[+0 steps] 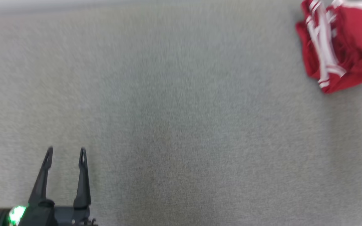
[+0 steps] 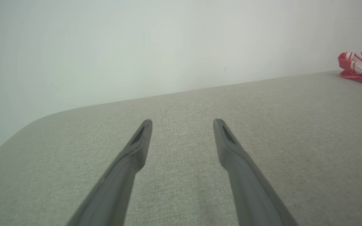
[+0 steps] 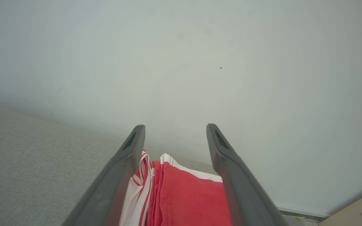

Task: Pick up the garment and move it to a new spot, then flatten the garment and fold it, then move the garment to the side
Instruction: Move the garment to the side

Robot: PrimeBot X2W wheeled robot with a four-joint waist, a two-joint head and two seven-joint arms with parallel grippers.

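Head view: folded red, white-striped garment on woven grey surface; left gripper and right gripper, jaws wide apart.

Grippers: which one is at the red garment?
The right gripper: the red garment shows between its open fingers; the left gripper is over bare grey surface.

a: where's the left gripper?
b: low at the left of the head view, fingers pointing up, a green light glowing at its base.
a: its jaws?
b: spread wide. the left wrist view shows both fingers parted, tips well apart.
a: and the right gripper?
b: in its own wrist view the two dark fingers rise from the bottom edge, splayed just as wide, tips apart.
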